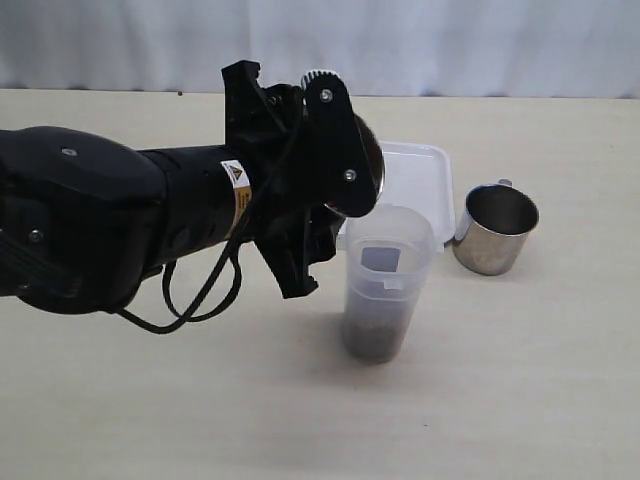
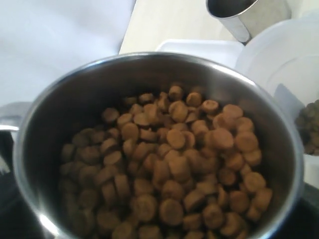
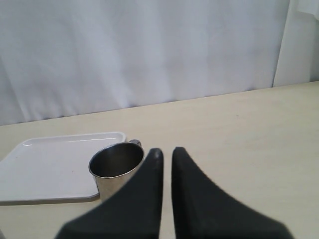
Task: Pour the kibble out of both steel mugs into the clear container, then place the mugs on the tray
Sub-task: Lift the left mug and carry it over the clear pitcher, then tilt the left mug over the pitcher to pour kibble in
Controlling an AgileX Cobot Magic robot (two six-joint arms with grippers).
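Note:
My left gripper [image 1: 345,150] is shut on a steel mug [image 1: 368,160], held tilted just above the clear container [image 1: 388,262]. In the left wrist view this mug [image 2: 65,104] is filled with a heap of reddish-brown kibble [image 2: 169,164]. A layer of kibble [image 1: 374,336] lies at the container's bottom. The second steel mug [image 1: 495,230] stands upright on the table, just right of the white tray [image 1: 422,172]; I see no kibble inside it [image 3: 117,167]. My right gripper [image 3: 164,152] is shut on nothing, well above the table, close to that mug.
A white curtain hangs behind the far table edge. The left arm's black body [image 1: 100,220] and a looped cable [image 1: 200,300] cover the left half of the table. The tray [image 3: 50,169] holds nothing.

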